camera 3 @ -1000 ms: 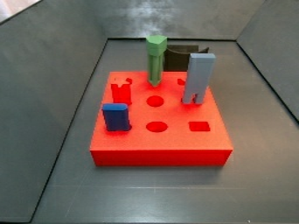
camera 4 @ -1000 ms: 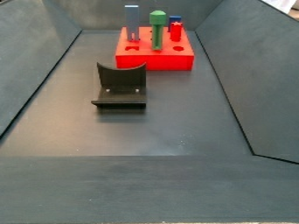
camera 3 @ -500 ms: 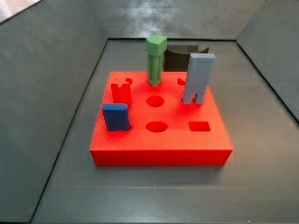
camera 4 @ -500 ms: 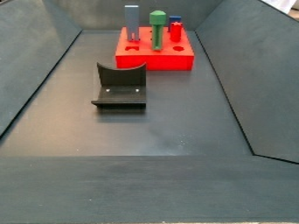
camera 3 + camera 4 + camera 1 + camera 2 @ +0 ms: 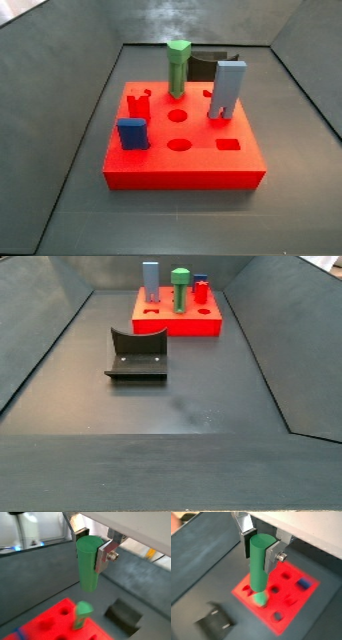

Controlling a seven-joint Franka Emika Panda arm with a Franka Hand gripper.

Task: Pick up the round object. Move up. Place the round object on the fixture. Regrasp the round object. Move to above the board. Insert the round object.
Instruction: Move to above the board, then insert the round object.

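Insertion looks like the main step left. The round object (image 5: 258,567) is already off the floor, clamped upright between the silver fingers (image 5: 274,556) of the gripper (image 5: 261,548), and both wrist views look down past it onto the board (image 5: 283,606). The fixture (image 5: 136,354) beside the board stands bare in both side views, so the pick is done. Placing on the fixture and regrasping are probably done too, though that cannot be proved from here.

Neither side view shows the arm or the gripper, so I judge that the gripper hangs well above the board, out of their sight. It points down at a slight tilt, with the peg's long axis along the fingers and its lower end free.

On the board stand a green faceted peg (image 5: 177,67), a grey-blue square peg (image 5: 227,88) and a short blue block (image 5: 131,133). Two round holes (image 5: 177,116) near the board's middle are free. In a wrist view the held peg's tip lines up close to the faceted peg (image 5: 82,614), so a sideways shift toward a round hole seems needed before the descent
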